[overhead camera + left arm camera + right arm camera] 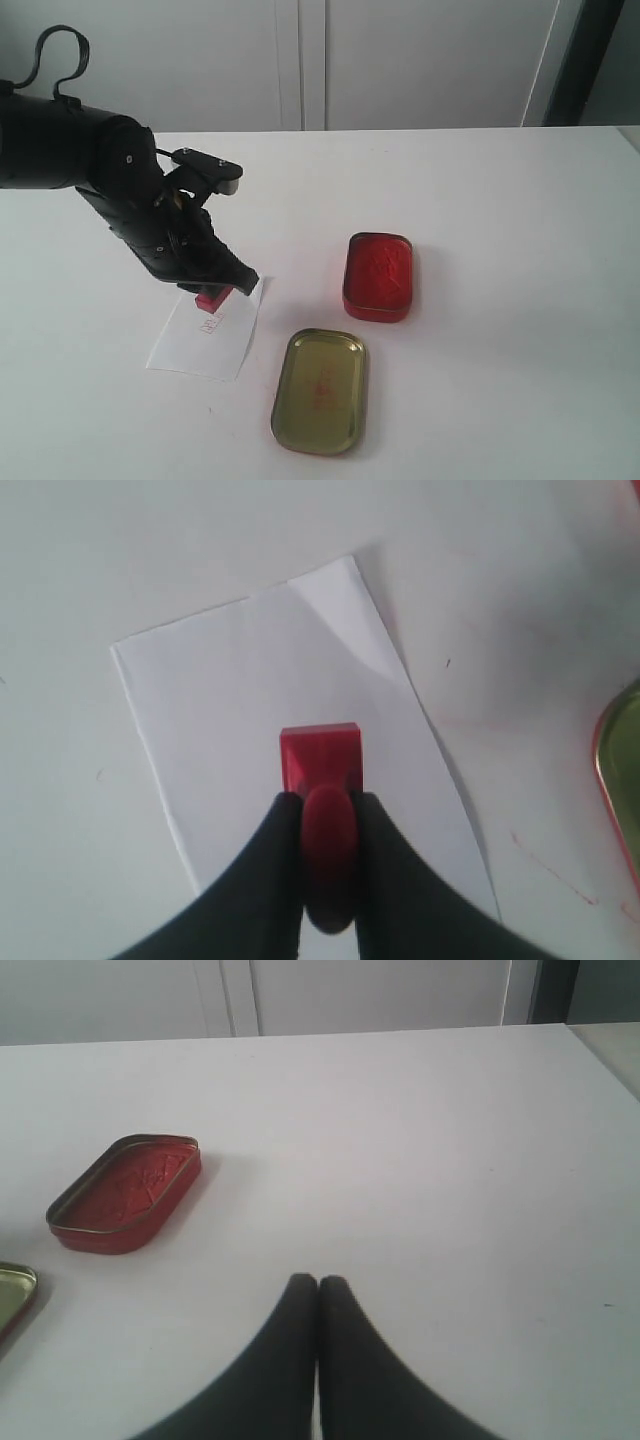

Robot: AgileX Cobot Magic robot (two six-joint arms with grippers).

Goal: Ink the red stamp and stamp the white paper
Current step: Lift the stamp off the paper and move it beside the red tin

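Left gripper [224,287] clamped on the narrow handle of the red stamp [212,298], one black finger on each side. In the left wrist view the gripper [327,808] has the rounded handle pinched between its tips, and the stamp [320,758] shows its rectangular block below them.

- Stamp sits over the white paper [205,345], inside the sheet's outline. Cannot tell if the block presses the sheet or hangs just above it.
- Paper [230,710] lies flat on the white table [500,200], with one corner creased over [345,600].
- Faint red print [209,323] on the paper, just beside the stamp, towards the camera.
- Red ink pad tin [379,275], uncovered, well apart from the paper on its right in the exterior view.
- Gold lid [320,390], upturned with red smears inside, near the paper's right edge and apart from it.

Right gripper [318,1286] has its fingers pressed together with nothing between them. It hangs over bare table with the tin [125,1192] and a sliver of the lid [12,1295] in its view; the paper is outside that view.
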